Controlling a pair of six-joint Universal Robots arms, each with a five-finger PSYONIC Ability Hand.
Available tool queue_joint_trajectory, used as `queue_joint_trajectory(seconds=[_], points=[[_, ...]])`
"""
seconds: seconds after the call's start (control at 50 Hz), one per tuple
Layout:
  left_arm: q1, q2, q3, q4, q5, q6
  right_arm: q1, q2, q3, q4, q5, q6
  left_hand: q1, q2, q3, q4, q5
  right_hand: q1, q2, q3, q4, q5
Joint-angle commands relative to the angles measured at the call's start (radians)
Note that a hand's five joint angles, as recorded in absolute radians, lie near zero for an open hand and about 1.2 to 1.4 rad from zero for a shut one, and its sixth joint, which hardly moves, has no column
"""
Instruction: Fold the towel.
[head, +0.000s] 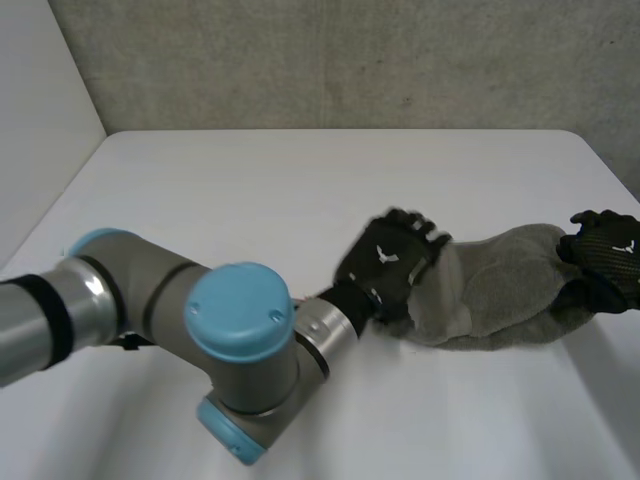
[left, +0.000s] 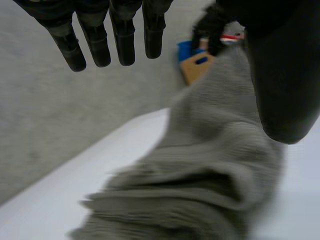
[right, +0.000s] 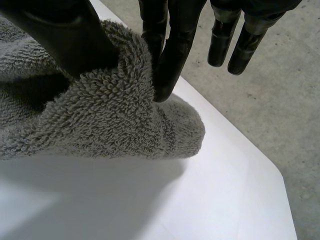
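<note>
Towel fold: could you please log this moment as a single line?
towel: bunched on table | left hand: open over one end | right hand: pinching opposite end

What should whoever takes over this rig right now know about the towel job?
Left hand: open, fingers straight, over one end of the towel.
Right hand: pinches the other end between thumb and fingers.
Towel: bunched in a rumpled strip on the white table, between both hands.
Done: no neat fold yet.
Left: straighten it, then fold.
</note>
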Motion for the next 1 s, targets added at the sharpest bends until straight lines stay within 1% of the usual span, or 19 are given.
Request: queue_joint_trajectory(seconds=[0.02, 0.24, 0.26, 0.28, 0.3, 0.32, 0.38, 0.42, 0.44, 0.48, 0.5, 0.52, 0.54, 0.58, 0.66, 0.7, 0.8, 1.0], points=[[-0.023, -0.033, 0.006, -0.033, 0.053, 0.001, 0.006, -0.003, 0.012, 0.001, -0.003, 0.005, -0.047, -0.007, -0.05, -0.056, -0.016, 0.14, 0.068, -0.036, -0.058, 0.091], [0.009, 0.002, -0.014, -0.036, 0.05, 0.005, 0.006, -0.023, -0.001, 0.001, 0.009, 0.014, -0.05, -0.01, -0.05, -0.056, -0.019, 0.14, 0.068, -0.036, -0.058, 0.091], [0.011, 0.004, -0.026, -0.036, 0.05, 0.01, 0.005, -0.021, -0.001, 0.001, 0.012, 0.014, -0.05, -0.01, -0.05, -0.056, -0.019, -0.083, -0.155, -0.036, -0.058, -0.132], [0.011, 0.004, -0.026, -0.036, 0.05, 0.01, 0.005, -0.021, -0.001, 0.001, 0.013, 0.014, -0.05, -0.01, -0.05, -0.056, -0.019, -0.085, -0.157, -0.036, -0.058, -0.134], [0.011, 0.006, -0.042, -0.034, 0.05, 0.016, 0.003, -0.02, -0.001, 0.002, 0.013, 0.015, -0.05, -0.01, -0.05, -0.056, -0.019, -0.728, -0.8, -0.036, -0.058, -0.776], [0.012, 0.007, -0.054, -0.031, 0.051, 0.028, 0.002, -0.02, -0.001, 0.002, 0.016, 0.015, -0.047, -0.008, -0.05, -0.056, -0.016, -1.251, -1.323, -0.036, -0.058, -1.131], [0.014, 0.009, -0.063, -0.03, 0.051, 0.047, 0.002, -0.021, -0.002, 0.01, 0.016, 0.017, -0.038, 0.001, -0.05, -0.056, -0.007, -1.257, -1.328, -0.036, -0.058, -1.131], [0.018, 0.006, -0.075, -0.027, 0.05, 0.111, 0.0, -0.023, -0.01, 0.033, 0.014, 0.015, -0.033, 0.007, -0.05, -0.056, -0.001, -1.257, -1.328, -0.036, -0.058, -1.131], [0.018, 0.006, -0.075, -0.027, 0.05, 0.111, 0.0, -0.023, -0.01, 0.033, 0.014, 0.015, -0.033, 0.007, -0.05, -0.056, -0.001, -1.257, -1.328, -0.036, -0.058, -1.131], [0.041, -0.002, -0.079, -0.025, 0.05, 0.184, -0.001, -0.026, -0.014, 0.057, 0.009, 0.017, -0.021, 0.019, -0.05, -0.056, 0.011, -1.257, -1.328, -0.036, -0.058, -1.131], [0.041, -0.002, -0.079, -0.025, 0.05, 0.185, -0.001, -0.026, -0.014, 0.057, 0.009, 0.017, -0.021, 0.019, -0.05, -0.056, 0.011, -1.257, -1.328, -0.036, -0.058, -1.131], [0.051, -0.007, -0.079, -0.025, 0.053, 0.217, -0.001, -0.027, -0.014, 0.063, 0.008, 0.017, 0.002, 0.042, -0.05, -0.056, 0.034, -1.257, -1.328, -0.036, -0.058, -1.131], [0.051, -0.007, -0.079, -0.025, 0.053, 0.217, -0.003, -0.027, -0.014, 0.067, 0.009, 0.017, 0.003, 0.042, -0.05, -0.056, 0.034, -1.257, -1.328, -0.036, -0.058, -1.131], [0.057, -0.028, -0.072, -0.019, 0.054, 0.263, -0.01, -0.027, -0.014, 0.067, 0.009, 0.017, 0.011, 0.051, -0.05, -0.056, 0.043, -1.257, -1.328, -0.036, -0.058, -1.131], [0.058, -0.048, -0.063, 0.009, 0.054, 0.281, -0.026, -0.029, -0.011, 0.071, 0.009, 0.017, 0.032, 0.072, -0.05, -0.056, 0.063, -1.257, -1.328, -0.036, -0.058, -1.131], [0.06, -0.06, -0.062, 0.051, 0.056, 0.289, -0.03, -0.027, -0.008, 0.073, 0.006, 0.017, 0.079, 0.119, -0.05, -0.056, 0.11, -1.257, -1.328, -0.036, -0.058, -1.131], [0.06, -0.079, -0.056, 0.105, 0.057, 0.29, -0.031, -0.027, -0.005, 0.073, 0.006, 0.017, 0.099, 0.139, -0.05, -0.056, 0.131, -1.257, -1.328, -0.036, -0.058, -1.131], [0.058, -0.111, -0.036, 0.112, 0.068, 0.298, -0.031, -0.026, -0.004, 0.071, 0.006, 0.018, 0.102, 0.142, -0.05, -0.056, 0.134, -1.257, -1.328, -0.036, -0.058, -1.131]])
